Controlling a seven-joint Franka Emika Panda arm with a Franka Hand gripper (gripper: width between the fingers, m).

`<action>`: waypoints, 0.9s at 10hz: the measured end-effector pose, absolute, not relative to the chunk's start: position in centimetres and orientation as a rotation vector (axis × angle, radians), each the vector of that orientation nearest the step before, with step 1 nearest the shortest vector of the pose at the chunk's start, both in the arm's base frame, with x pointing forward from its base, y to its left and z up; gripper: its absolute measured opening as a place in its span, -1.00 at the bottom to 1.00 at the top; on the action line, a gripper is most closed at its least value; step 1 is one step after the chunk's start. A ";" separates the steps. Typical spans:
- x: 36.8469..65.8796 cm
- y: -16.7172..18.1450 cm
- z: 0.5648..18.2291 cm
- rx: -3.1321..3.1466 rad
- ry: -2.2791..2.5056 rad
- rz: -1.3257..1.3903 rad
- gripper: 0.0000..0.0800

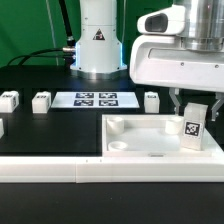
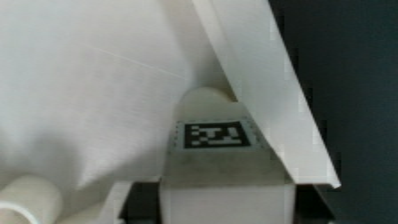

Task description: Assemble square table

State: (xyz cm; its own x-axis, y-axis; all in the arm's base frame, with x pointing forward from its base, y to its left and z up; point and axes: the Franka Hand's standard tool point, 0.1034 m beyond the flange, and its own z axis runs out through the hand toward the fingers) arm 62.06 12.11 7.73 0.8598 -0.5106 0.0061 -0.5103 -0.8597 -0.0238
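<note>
The square table slab [image 1: 140, 140] is white with a raised rim and lies at the exterior view's right, near the front. My gripper [image 1: 195, 110] is above the slab's right end, shut on a white tagged leg block [image 1: 194, 131] that it holds upright over the slab's right corner. In the wrist view the leg block [image 2: 222, 165] sits between my dark fingers [image 2: 150, 203], tag facing the camera, with the slab's rim [image 2: 267, 90] running diagonally behind it. Three more leg blocks [image 1: 41, 101] [image 1: 9, 99] [image 1: 151, 101] lie on the black table behind the slab.
The marker board [image 1: 97, 99] lies flat at the back middle, in front of the robot base [image 1: 98, 45]. A long white border rail [image 1: 70, 172] runs along the front edge. Another white piece [image 1: 2, 128] shows at the left edge.
</note>
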 end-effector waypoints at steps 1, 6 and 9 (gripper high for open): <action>62.0 12.1 7.7 -2.975 0.934 -0.018 -0.27; 62.1 11.9 7.6 -2.640 1.601 -0.012 -0.27; 62.1 12.0 7.6 -2.664 1.557 -0.008 0.25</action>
